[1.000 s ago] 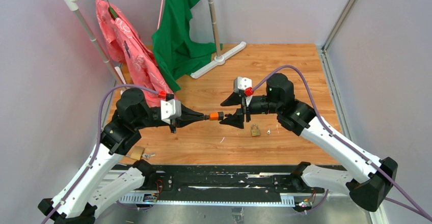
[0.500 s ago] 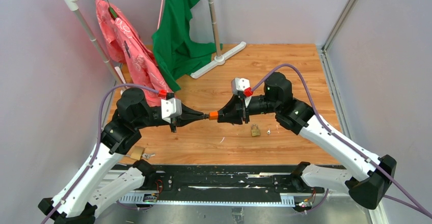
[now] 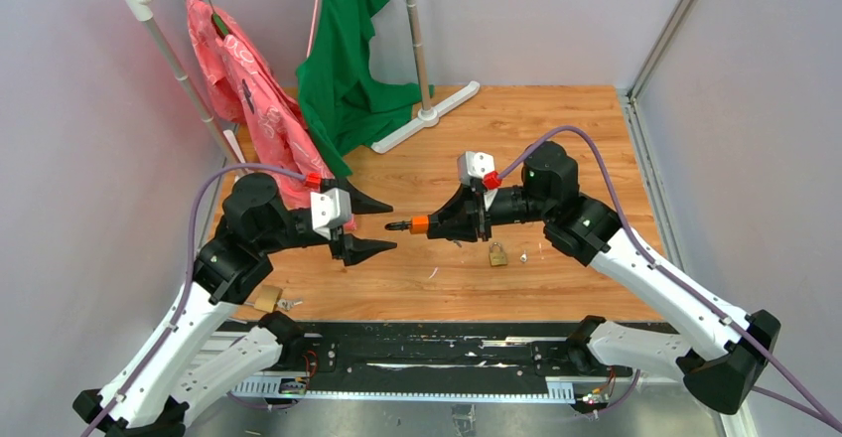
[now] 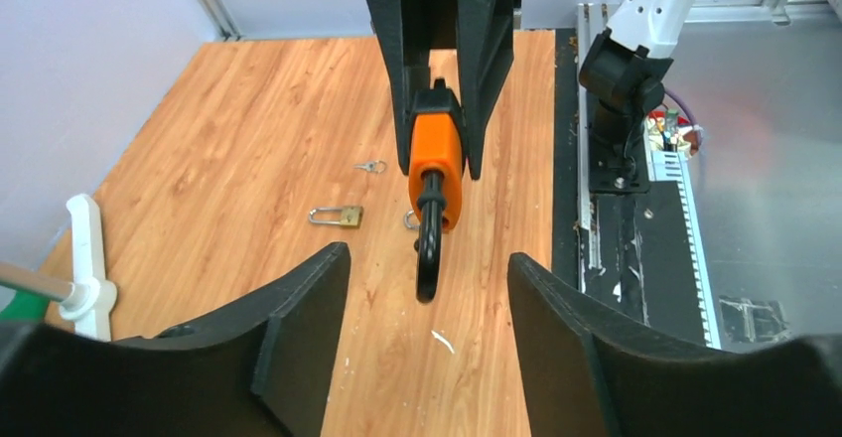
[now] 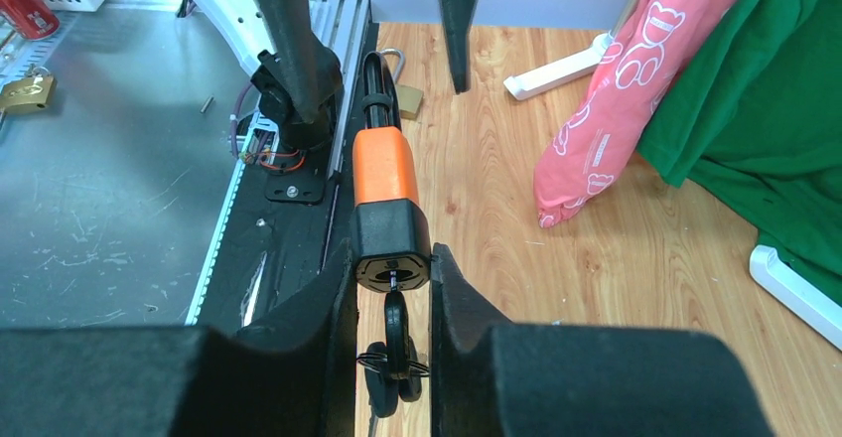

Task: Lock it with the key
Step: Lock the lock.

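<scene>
An orange and black padlock (image 3: 418, 224) hangs in the air above the wooden table, its black shackle (image 4: 428, 255) pointing towards the left arm. My right gripper (image 5: 392, 258) is shut on the lock's black lower body. A black key (image 5: 395, 326) sits in the keyhole between its fingers, with a key ring hanging from it. My left gripper (image 3: 389, 225) is open, its two fingers spread on either side of the shackle tip without touching it. From the left wrist, the padlock (image 4: 437, 159) shows ahead, clamped by the right gripper's fingers (image 4: 395, 50).
A small brass padlock (image 3: 497, 254) and a small key (image 4: 369, 167) lie on the wood under the right gripper. Another brass padlock (image 3: 266, 299) lies by the left arm's base. A clothes rack with a pink garment (image 3: 260, 99) and a green one (image 3: 348, 70) stands behind.
My left gripper has let go of the shackle, opened and drawn back to the left. The right gripper has closed on the padlock's body and now holds it alone.
</scene>
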Controlling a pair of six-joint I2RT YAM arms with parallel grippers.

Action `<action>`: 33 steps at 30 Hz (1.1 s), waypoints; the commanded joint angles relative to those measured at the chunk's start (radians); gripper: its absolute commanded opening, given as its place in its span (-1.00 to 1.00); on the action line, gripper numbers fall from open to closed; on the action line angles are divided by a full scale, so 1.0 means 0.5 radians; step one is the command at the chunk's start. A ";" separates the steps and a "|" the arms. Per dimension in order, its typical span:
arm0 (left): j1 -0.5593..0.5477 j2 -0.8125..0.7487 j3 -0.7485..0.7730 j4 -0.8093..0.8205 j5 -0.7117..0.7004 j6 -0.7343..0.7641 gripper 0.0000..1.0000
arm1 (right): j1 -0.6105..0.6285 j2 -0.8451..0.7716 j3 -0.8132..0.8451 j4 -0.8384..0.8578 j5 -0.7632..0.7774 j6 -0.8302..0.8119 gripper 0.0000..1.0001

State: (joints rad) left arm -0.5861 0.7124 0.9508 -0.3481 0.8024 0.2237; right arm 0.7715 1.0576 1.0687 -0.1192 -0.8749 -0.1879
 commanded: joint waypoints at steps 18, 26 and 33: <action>0.083 -0.045 -0.029 0.239 0.122 -0.363 -0.17 | -0.067 -0.110 -0.018 0.161 -0.154 0.103 -1.00; 0.083 -0.025 -0.033 0.233 0.122 -0.358 -0.37 | -0.067 -0.106 -0.005 0.173 -0.126 0.097 -1.00; 0.084 0.000 -0.046 0.251 0.121 -0.386 -0.25 | -0.068 -0.108 0.013 0.174 -0.105 0.094 -1.00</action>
State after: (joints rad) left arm -0.5510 0.7052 0.9382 -0.2371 0.8528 0.0444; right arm 0.7494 1.0294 1.0660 -0.0895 -0.9337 -0.1501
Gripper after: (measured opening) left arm 0.351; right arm 0.262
